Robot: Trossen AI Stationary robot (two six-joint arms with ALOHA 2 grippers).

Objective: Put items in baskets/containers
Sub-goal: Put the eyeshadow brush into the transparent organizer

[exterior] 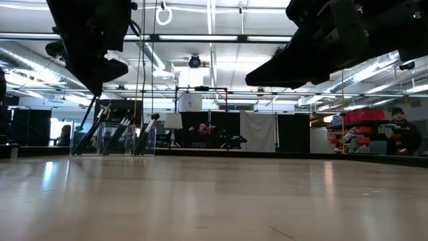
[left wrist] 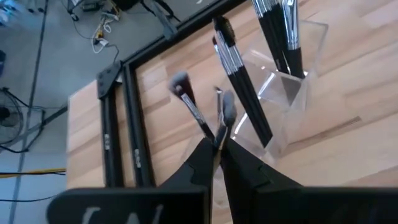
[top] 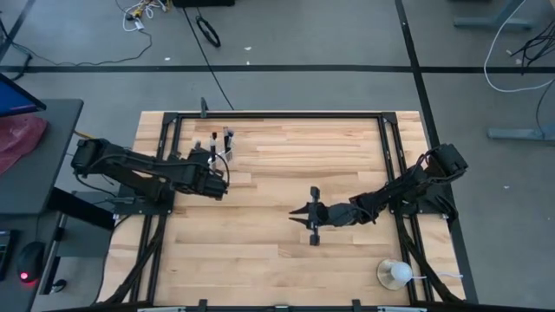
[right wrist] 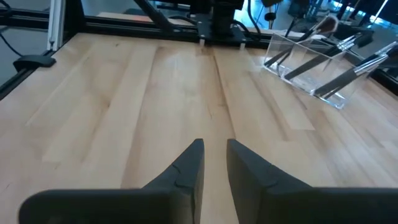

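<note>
A clear plastic holder (top: 222, 144) stands near the table's far left, with several dark, silver-ferruled brushes leaning in it (left wrist: 280, 37) (exterior: 114, 137) (right wrist: 311, 68). My left gripper (top: 222, 172) (left wrist: 217, 146) hovers just on the near side of the holder and above it (exterior: 100, 84), shut on a thin brush (left wrist: 224, 115) with a grey bristle head. A second brush (left wrist: 189, 102) runs close beside it toward the fingertips. My right gripper (top: 295, 213) (right wrist: 215, 149) waits over the table's middle, its fingers a narrow gap apart and holding nothing. My left gripper pinches the thin brush by its handle (left wrist: 219, 135), between the tips of the two fingers. The fingers lie roughly along the brush, whose bristle head points away from them toward the holder. Whether the second brush is also in the pinch, I cannot tell.
A white round object on a dish (top: 395, 275) sits near the table's near right corner. A black metal frame (top: 277, 113) runs around the wooden tabletop. Bare wood lies between the two grippers. A person (exterior: 404, 130) stands far off in the room behind.
</note>
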